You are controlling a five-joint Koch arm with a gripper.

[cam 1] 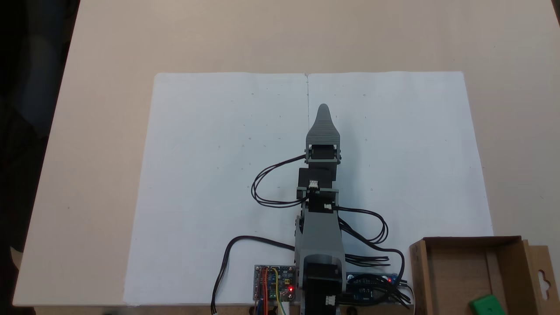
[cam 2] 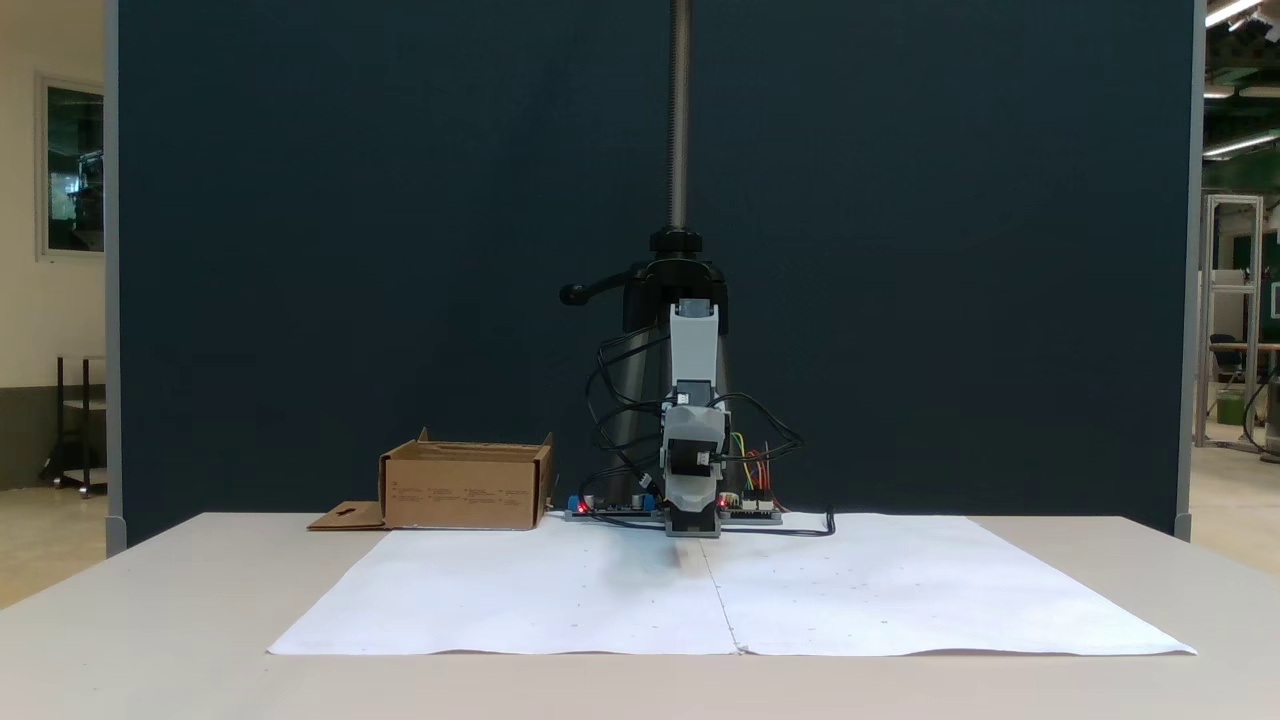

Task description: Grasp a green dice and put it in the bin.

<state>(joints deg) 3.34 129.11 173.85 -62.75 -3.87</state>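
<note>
A pale bench (cam 1: 87, 131) carries a large white paper sheet (cam 1: 218, 153), with a dark blue partition (cam 2: 350, 250) standing behind it. The arm reaches out over the middle of the sheet, its tool (cam 1: 323, 114) pointing away from the base with nothing in it; only one grey tip shows from above, so I cannot tell whether the jaws are apart. The green dice (cam 1: 487, 305) lies inside the bin (cam 1: 507, 258), a brown cardboard box at the bench edge beside the arm's base and circuit boards (cam 1: 274, 283). Black cables (cam 1: 271, 183) loop off both sides of the arm.
</note>
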